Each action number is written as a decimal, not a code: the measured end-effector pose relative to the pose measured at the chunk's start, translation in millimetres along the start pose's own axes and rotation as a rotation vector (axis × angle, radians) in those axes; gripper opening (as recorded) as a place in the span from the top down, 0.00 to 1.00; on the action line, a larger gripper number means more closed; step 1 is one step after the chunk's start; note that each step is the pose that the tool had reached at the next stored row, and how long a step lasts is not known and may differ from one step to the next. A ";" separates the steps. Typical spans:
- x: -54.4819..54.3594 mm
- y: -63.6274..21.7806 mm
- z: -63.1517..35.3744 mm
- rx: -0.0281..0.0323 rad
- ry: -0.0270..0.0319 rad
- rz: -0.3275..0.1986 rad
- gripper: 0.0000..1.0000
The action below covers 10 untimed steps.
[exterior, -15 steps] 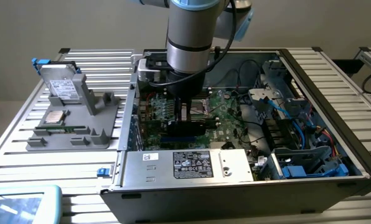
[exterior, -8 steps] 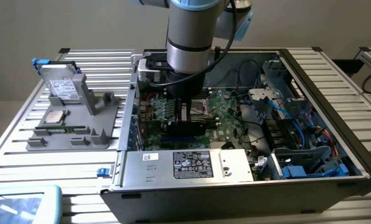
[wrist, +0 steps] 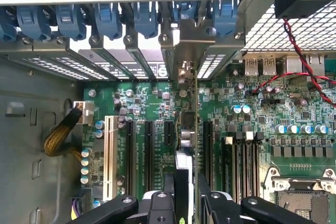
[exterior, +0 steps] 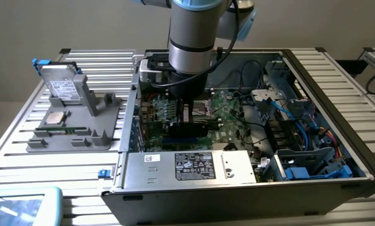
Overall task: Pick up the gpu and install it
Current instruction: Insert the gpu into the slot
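The hand (exterior: 191,115) was clamped narrowly on the gpu (exterior: 189,128), holding the black card on edge inside the computer case (exterior: 238,202), low over the green motherboard (exterior: 228,106) near the case's middle. In the wrist view the card ran edge-on between the fingers (wrist: 157,205) towards the case's rear wall, close among the long black slots (wrist: 148,150); whether it was seated could not be told.

The likeliest fault looked to be misalignment: if the card's edge sat off its slot, pressing down could bend the board or jam the connector. Its metal bracket could also catch on the rear slot frame beneath the blue latches (wrist: 107,19). A slanted grip might let the card twist in the hand under load.

The case rested on a slatted metal table (exterior: 12,155). Beside the case, on the exterior view's left, a grey fixture (exterior: 74,136) carried a hard drive (exterior: 65,87). Behind the case stood a plain pale wall (exterior: 80,23).
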<state>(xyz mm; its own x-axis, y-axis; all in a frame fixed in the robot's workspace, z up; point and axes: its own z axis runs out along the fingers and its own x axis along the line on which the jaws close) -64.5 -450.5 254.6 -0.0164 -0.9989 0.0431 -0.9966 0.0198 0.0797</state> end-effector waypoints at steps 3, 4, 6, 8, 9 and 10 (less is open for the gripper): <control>-0.3 -0.1 0.2 0.0001 0.0001 0.000 0.73; -0.4 -0.1 0.3 0.0001 -0.0001 0.000 0.73; -0.4 -0.2 0.2 0.0000 0.0001 0.000 0.73; -0.3 -0.7 0.2 -0.0006 -0.0001 0.000 0.73; -0.3 -0.9 0.2 -0.0006 0.0000 0.000 0.73; -0.2 -1.3 0.2 -0.0007 0.0000 0.000 0.73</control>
<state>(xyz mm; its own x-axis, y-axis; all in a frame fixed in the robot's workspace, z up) -63.2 -450.3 254.4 -0.0167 -0.9989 0.0432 -0.9966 0.0202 0.0804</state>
